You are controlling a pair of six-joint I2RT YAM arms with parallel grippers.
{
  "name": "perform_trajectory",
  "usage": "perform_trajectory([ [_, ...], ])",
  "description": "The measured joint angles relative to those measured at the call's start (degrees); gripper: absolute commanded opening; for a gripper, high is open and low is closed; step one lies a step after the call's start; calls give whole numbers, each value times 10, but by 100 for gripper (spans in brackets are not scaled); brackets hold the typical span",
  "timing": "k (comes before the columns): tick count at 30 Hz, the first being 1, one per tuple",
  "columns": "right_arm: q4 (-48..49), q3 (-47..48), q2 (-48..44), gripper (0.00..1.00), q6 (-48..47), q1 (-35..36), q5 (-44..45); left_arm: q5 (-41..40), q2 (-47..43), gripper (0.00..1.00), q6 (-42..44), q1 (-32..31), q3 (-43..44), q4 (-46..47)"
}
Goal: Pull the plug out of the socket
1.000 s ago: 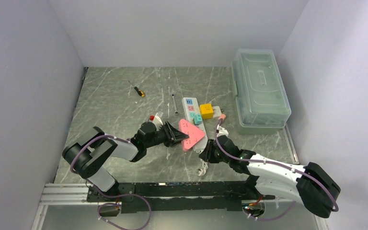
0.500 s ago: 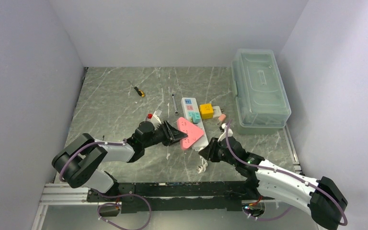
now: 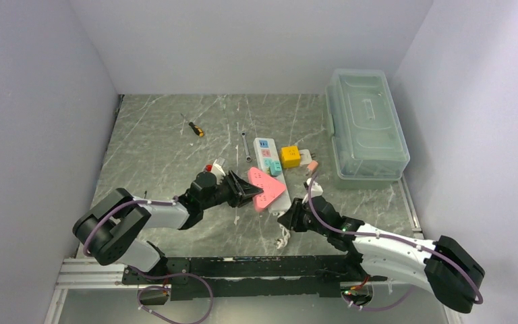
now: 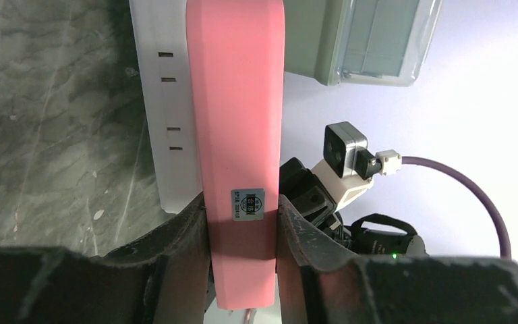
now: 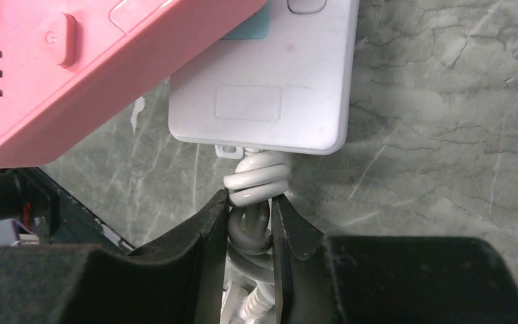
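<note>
Pink triangular plastic plug (image 3: 268, 187) being clamped by left gripper (image 4: 241, 210) jaws, hardly shifted, over near end of long white power strip with coloured outlets (image 3: 270, 156) at table (image 3: 162, 135) centre. Right gripper (image 5: 249, 202) jaws held closed on coiled white cord (image 5: 257, 177): strip being anchored, separation not yet seen.

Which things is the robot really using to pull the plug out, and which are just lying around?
For the job:
- pink plug, gripped by the left tool
- socket strip
- its white cord, pinched by the right tool

Just lying about:
- screwdriver
- wrench
- yellow cube
- clear lidded box
</note>
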Motion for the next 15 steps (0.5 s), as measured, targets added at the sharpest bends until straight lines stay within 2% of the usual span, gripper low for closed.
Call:
perform_trajectory([
  [6, 1, 0, 26, 0, -8, 16, 25, -6, -7, 0, -18, -1, -4, -3],
  [15, -14, 3, -1, 0, -8, 19, 33, -6, -25, 0, 9, -1, -4, -5],
])
